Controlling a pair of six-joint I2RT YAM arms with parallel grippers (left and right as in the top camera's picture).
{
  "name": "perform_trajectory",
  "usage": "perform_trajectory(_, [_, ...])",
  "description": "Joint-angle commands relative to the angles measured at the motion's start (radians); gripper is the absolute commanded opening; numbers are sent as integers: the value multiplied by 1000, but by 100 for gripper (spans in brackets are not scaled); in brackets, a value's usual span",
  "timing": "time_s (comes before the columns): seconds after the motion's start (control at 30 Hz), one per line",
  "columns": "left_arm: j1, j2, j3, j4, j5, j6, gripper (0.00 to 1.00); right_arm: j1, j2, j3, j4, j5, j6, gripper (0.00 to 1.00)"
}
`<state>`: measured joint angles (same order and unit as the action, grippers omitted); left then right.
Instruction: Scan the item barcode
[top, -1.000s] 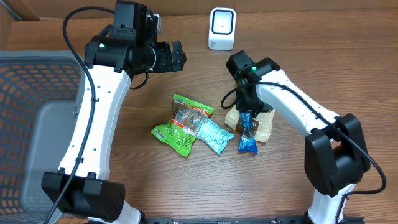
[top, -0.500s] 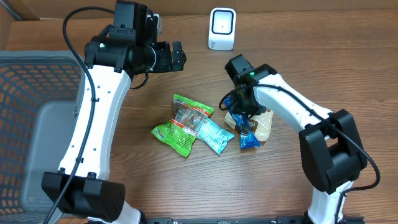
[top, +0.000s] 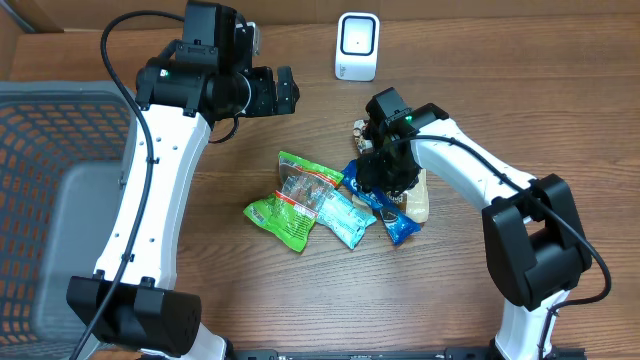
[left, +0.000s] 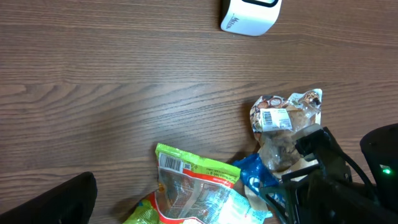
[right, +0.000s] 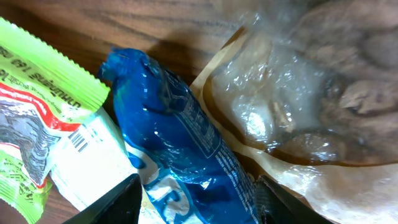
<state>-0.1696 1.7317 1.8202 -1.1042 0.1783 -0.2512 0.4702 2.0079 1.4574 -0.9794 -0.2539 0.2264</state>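
Over blue packet (right: 174, 143), right fingers (right: 121, 202) apart

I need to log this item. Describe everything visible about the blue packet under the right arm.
The blue packet is a glossy, crinkled plastic wrapper with white print, lying diagonally on the wooden table. It sits between the green packet and the clear bag, partly over the bag. The right pincer straddles it, open; contact is unclear.

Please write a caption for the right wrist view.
Right tool open over a blue packet, clear bag beside it.
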Motion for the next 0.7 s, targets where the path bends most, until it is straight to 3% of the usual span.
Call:
perform_trajectory(0.0, [1,-5,16,1,-10,27,100,-1,32,-36,4,-58,-45,59])
perform_trajectory(0.27, [1,-5,16,1,-10,27,100,-1,59,-45,2,-92,-79,58])
perform_trajectory(0.4, [1,-5,16,1,-10,27,100,-6,59,-39,5,-148,-150,51])
perform_trajectory(0.67, [1,-5,16,1,-10,27,100,-61,58,42,-39,-225,-210,51])
